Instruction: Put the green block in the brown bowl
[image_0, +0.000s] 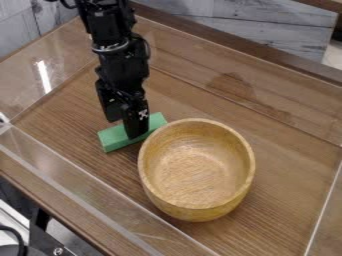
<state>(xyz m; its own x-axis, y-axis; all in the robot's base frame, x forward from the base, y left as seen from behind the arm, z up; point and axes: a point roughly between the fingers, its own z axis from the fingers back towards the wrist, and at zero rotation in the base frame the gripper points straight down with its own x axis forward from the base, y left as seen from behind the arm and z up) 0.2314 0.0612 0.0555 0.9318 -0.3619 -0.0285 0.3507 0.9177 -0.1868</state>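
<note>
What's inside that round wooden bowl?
Nothing shows inside the brown bowl: its floor and far inner wall look bare. The green block lies outside, beside it. Part of the near inner wall may be hidden by the rim.

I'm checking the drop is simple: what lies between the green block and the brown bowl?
No separate thing shows between the green block and the brown bowl; in the camera view, their outlines meet.
</note>
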